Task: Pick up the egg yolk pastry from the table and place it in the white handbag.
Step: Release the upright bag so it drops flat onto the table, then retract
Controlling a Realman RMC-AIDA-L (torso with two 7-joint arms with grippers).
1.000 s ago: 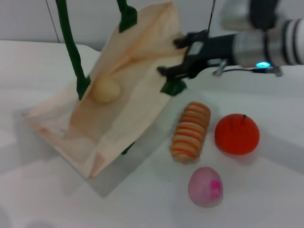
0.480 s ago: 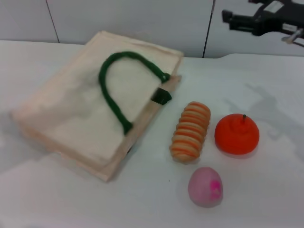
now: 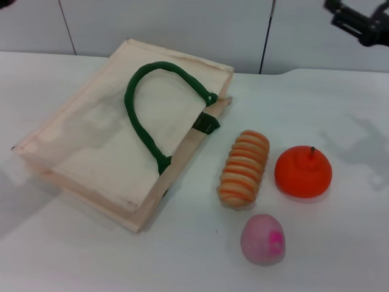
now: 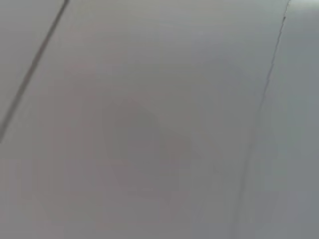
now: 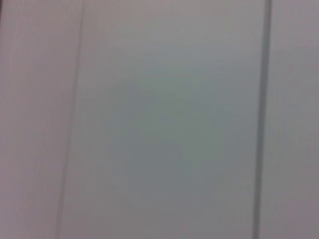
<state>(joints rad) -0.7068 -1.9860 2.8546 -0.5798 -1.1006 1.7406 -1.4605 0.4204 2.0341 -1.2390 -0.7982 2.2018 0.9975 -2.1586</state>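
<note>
You see the white handbag [image 3: 97, 146] in matt cream cloth with thick green rope handles [image 3: 143, 112]; the table [image 3: 340, 255] looks smooth and white.

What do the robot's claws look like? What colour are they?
Only a little shows. The right claw, at the head view's top right corner, is black and blocky with angular, pointed parts. Of the left claw, just a tiny dark tip peeks in at the top left corner. No cables, markings or lights can be seen, and the wrist views show only blank wall.
</note>
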